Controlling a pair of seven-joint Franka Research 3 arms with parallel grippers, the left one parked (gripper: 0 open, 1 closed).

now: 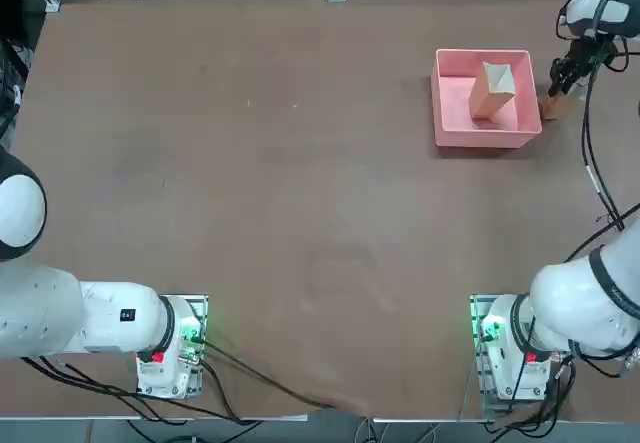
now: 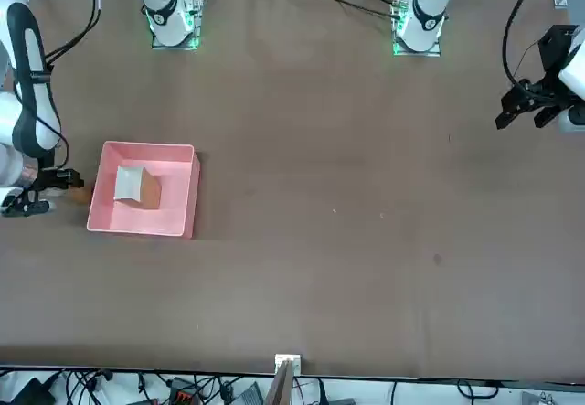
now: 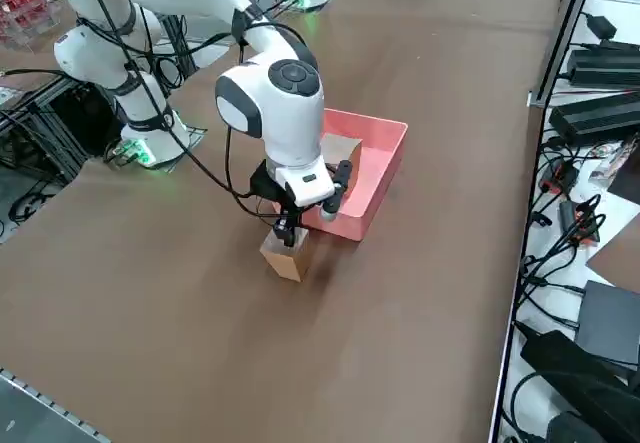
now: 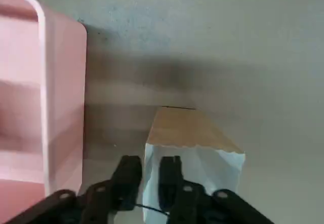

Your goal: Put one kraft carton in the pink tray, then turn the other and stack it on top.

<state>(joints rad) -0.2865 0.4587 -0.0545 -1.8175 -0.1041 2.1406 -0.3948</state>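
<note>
Showing two kraft cartons (image 3: 285, 255), one pink tray (image 3: 385, 178)

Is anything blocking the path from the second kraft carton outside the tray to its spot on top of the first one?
Only the pink tray's near wall lies between the second carton, under the right hand, and the first carton inside. Otherwise nothing visible stands in the way.

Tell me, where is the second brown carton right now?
In the side view, the second carton stands on the table just outside the pink tray, under the right hand.
</note>
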